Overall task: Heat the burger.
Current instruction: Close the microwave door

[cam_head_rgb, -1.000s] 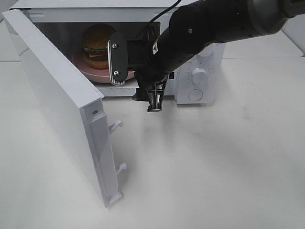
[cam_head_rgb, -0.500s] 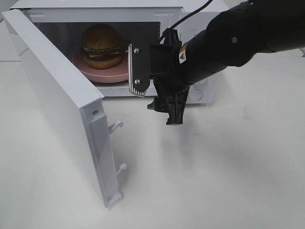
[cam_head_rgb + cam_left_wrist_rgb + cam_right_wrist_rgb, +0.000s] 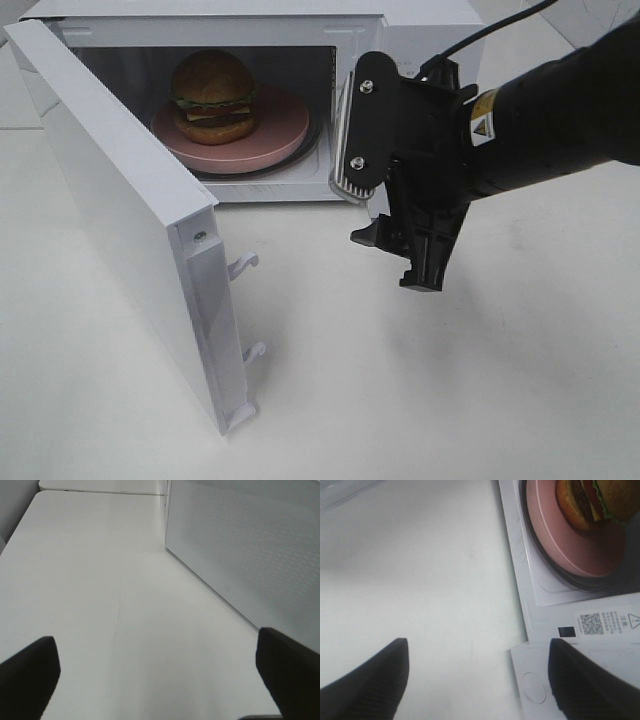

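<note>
The burger [image 3: 212, 97], a glossy brown domed bun over lettuce, cheese and dark patty, sits at 9 o'clock on a pink plate [image 3: 278, 135] inside the open microwave [image 3: 430, 14]. At its 4 o'clock, the right gripper [image 3: 388, 205] gapes wide, empty; the left gripper [image 3: 155, 655] likewise.

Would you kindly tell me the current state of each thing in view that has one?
microwave door: wide open.
pink plate: inside the microwave.
burger: upright on the pink plate.
right gripper: open, empty, outside the microwave.
left gripper: open, empty.
</note>
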Controlling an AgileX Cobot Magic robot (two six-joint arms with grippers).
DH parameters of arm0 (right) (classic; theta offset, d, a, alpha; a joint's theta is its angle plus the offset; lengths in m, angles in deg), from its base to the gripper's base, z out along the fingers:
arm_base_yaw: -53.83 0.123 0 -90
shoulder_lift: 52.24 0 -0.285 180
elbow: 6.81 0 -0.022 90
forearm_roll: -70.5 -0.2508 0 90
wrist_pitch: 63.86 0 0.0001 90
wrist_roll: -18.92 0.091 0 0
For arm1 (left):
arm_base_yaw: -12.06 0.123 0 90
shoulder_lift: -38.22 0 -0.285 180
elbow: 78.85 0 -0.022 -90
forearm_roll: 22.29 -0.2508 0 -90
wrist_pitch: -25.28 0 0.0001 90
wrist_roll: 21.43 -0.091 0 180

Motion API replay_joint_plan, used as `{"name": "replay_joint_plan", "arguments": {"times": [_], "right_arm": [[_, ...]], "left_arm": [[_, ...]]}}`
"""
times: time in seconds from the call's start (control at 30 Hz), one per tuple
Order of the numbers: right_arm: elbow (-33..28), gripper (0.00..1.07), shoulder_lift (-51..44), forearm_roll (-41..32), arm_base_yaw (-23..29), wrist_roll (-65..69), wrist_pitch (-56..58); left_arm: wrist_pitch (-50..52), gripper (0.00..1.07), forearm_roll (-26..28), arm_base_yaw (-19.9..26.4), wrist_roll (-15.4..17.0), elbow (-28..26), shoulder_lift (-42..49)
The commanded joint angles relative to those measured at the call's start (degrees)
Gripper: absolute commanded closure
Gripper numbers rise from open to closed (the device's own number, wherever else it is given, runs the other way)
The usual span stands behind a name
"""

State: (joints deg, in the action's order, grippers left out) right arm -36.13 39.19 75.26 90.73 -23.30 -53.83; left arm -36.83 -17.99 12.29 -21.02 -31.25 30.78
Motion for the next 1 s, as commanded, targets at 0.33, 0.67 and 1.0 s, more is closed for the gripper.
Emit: {"name": "replay_joint_plan", "arguments": {"times": [0.33,0.67,1.0], "right_arm": [[-5.1,0.32,-12.8,0.4,-0.3,18.7,14.8],[-5.1,0.32,-24.3,0.4,-0.3,34.3,29.6],[-5.1,0.32,-32.2,0.2,-0.3,39.5,43.0]], "left_arm": [[0.7,0.07,0.2,-0.3,0.0,0.1,0.9],[0.8,0.07,0.2,-0.3,0.0,0.1,0.9],[0.8,0.07,0.2,-0.3,0.0,0.1,0.9]]}}
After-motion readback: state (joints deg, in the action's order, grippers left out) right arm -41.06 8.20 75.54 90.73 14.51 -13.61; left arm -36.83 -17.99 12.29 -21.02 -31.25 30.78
